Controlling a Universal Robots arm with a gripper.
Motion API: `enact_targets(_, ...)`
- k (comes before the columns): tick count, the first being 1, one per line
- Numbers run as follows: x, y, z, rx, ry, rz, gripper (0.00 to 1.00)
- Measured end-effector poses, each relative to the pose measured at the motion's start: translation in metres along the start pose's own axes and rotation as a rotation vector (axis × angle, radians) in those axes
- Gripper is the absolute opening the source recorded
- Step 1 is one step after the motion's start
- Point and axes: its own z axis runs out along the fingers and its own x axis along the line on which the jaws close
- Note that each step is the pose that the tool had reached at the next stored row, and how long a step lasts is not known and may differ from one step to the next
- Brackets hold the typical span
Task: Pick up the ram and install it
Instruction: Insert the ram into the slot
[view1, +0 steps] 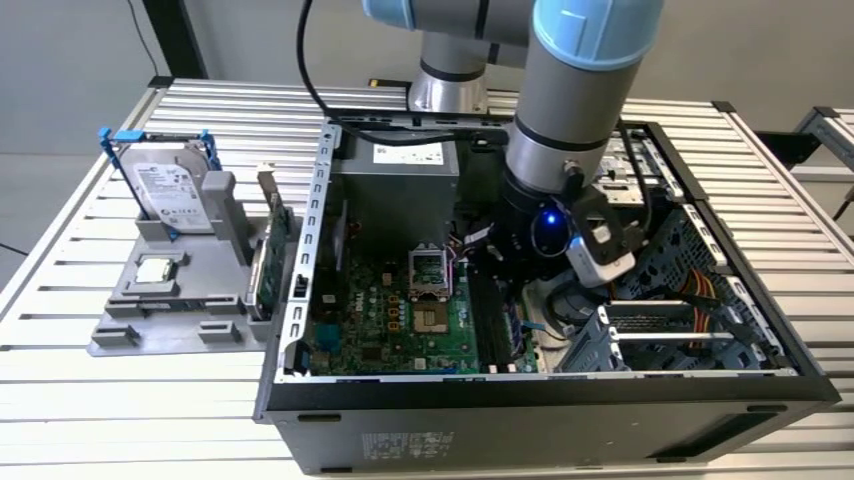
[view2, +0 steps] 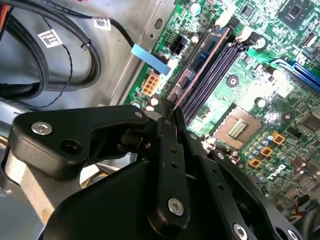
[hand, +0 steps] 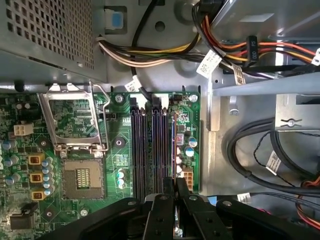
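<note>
Now the ram (view2: 202, 67) stands on edge in the outermost motherboard slot (hand: 172, 150), its long axis along the slots, the hand (view2: 170, 112) clamped on its middle.

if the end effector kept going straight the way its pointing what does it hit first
Most likely the ram, standing in the black memory slots on the motherboard. The end effector sits right over its middle; whether they already touch is unclear.

Bluish ram (view2: 202, 60) upright, seemingly in slot
</note>
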Motion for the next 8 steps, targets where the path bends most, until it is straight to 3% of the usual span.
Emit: enact_targets(8,0.0029,-0.0004,0.0018,0.0027,-0.0001,0.000,0.00)
